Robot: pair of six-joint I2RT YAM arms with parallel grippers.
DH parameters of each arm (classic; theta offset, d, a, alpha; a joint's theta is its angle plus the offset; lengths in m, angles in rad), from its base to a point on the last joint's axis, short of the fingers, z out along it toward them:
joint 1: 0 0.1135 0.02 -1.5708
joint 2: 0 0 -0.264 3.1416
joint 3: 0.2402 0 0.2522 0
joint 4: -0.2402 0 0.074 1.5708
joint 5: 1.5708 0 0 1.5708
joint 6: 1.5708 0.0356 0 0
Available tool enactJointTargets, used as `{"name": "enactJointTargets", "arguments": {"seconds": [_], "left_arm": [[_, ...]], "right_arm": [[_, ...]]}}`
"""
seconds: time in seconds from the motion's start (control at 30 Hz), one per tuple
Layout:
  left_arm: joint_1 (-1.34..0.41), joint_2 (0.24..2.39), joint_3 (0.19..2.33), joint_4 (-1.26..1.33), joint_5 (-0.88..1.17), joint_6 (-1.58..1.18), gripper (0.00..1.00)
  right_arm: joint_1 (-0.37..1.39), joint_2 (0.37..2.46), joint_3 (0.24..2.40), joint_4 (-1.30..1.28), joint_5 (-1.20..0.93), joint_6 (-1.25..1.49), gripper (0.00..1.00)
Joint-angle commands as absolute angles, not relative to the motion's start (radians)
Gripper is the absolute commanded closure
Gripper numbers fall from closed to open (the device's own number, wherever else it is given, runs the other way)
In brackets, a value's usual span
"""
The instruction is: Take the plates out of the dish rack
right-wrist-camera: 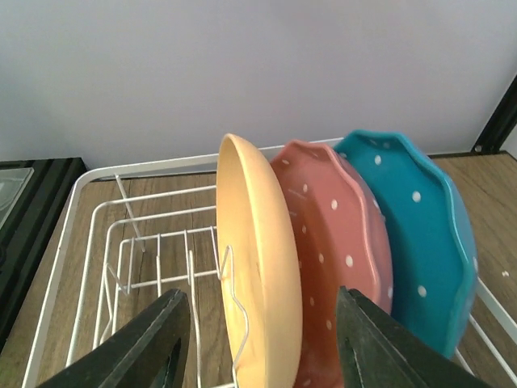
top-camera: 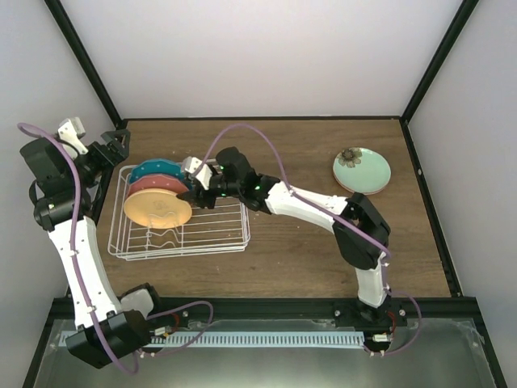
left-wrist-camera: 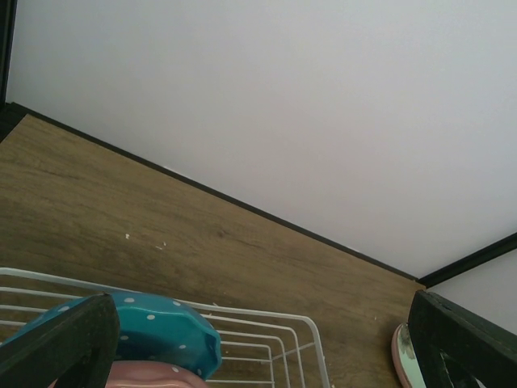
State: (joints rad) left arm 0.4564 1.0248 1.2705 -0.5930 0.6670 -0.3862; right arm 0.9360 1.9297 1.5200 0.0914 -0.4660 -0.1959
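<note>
Black and matte, the wedge-shaped fingers of the right gripper stood about half apart, one at either side of the orange-yellow plate; a gap showed between the 9 o'clock finger and the glaze, and the gripper had hold of nothing. That plate stood on edge in the dish rack, smooth-rimmed and glossy. Close behind it toward 3 o'clock stood the salmon-red plate and then the teal-blue plate, both scalloped and white-dotted, each very near the next. The rack was thin white wire, rectangular, with wavy uprights; in the wrist view its 9 o'clock half showed bare bars and open room.

From above, the rack sat at 9 o'clock on the wood-grain table, close to the table's left edge. The mint green plate with its dark flower lay flat at 2 o'clock, well apart from the rack; it rested on the pink plate, of which only a sliver of rim showed. The left gripper hung by the rack's 10 o'clock corner, jaws wide and holding nothing; its wrist view showed the fingertips, the wall, the table and part of the rack with a piece of the teal-blue plate. The standing plates' lower edges were hidden behind the right fingers, so which slots they sat in could not be told.
</note>
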Motion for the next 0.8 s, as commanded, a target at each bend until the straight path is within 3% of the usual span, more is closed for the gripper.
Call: {"name": "enactJointTargets", "arguments": {"seconds": [0.0,0.77], "left_arm": [[0.455,1.008,1.265,-0.596,0.679,-0.367,0.0],[0.455,1.024,1.256,-0.584,0.688,-0.37,0.0]], "right_arm": [[0.974,1.965,1.588,0.107,-0.423,-0.243,0.49],[1.021,2.156,1.74,0.068,-0.26,-0.306,0.54]]}}
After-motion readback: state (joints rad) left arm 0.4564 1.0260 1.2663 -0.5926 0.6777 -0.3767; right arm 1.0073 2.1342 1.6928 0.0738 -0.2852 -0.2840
